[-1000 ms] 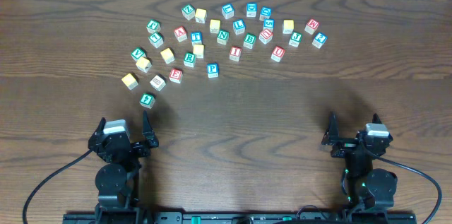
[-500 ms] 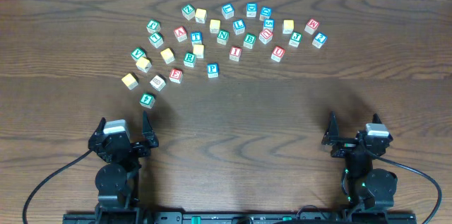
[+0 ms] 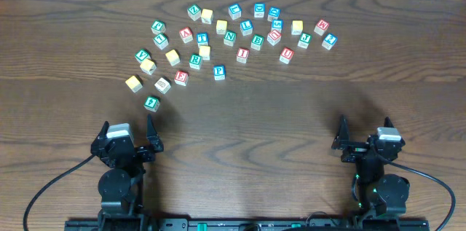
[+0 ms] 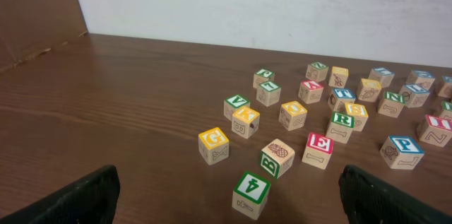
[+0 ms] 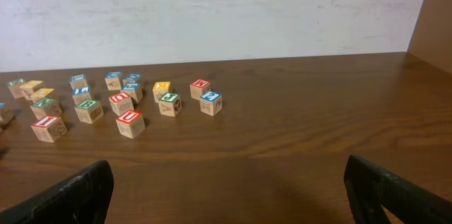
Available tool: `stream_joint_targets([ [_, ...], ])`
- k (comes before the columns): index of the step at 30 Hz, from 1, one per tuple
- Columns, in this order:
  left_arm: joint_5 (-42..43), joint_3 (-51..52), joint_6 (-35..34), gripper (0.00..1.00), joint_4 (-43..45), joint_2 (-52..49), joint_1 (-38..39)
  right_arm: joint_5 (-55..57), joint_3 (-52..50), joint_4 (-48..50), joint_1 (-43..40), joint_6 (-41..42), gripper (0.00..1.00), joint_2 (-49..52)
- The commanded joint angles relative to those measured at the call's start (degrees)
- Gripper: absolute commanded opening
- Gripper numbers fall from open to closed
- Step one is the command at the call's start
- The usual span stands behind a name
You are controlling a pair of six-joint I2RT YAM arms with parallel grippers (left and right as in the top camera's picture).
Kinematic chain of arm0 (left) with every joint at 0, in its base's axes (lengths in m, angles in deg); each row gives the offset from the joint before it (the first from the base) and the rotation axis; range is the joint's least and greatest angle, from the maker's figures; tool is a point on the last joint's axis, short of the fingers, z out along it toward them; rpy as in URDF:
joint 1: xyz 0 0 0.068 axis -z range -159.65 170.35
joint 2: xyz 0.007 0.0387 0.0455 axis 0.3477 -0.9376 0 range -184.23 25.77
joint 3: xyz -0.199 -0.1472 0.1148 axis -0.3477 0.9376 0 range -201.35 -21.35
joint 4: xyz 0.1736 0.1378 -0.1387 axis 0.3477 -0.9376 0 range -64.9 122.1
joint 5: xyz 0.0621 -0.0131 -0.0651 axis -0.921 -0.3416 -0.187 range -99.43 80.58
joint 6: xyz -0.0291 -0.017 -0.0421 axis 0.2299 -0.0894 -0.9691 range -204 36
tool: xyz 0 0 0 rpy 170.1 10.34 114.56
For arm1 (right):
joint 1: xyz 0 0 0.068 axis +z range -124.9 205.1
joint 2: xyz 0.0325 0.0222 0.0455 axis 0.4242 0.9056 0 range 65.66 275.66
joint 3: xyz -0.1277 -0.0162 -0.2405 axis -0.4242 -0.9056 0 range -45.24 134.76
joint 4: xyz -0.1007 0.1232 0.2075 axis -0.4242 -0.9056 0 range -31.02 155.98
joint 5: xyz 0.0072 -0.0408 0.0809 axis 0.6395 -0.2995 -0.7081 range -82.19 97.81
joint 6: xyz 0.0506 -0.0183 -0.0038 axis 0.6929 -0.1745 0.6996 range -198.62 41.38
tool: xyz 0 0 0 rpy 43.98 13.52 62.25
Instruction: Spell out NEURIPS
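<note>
Nothing spelled yet — the alphabet cubes lie scattered toward twelve o'clock; left gripper and right gripper both gape empty at six.

A dark brown wooden table is seen, and a white wall is found behind its far edge. A green-faced cube is set nearest to the front, apart from the group; its face shows a 4. A red A cube is placed just beside a blue T cube. A red W cube is seen at the right end.
</note>
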Motion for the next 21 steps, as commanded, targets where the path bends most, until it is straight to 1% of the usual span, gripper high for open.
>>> stream_joint_targets([
  [1, -0.7, -0.3, 0.3, 0.98, -0.7, 0.0, -0.3, 0.7, 0.7, -0.4, 0.2, -0.7, 0.99, -0.3],
  [21, -0.7, -0.3, 0.3, 0.98, 0.6, 0.0, -0.3, 0.8, 0.7, 1.2, 0.2, -0.7, 0.99, -0.3],
])
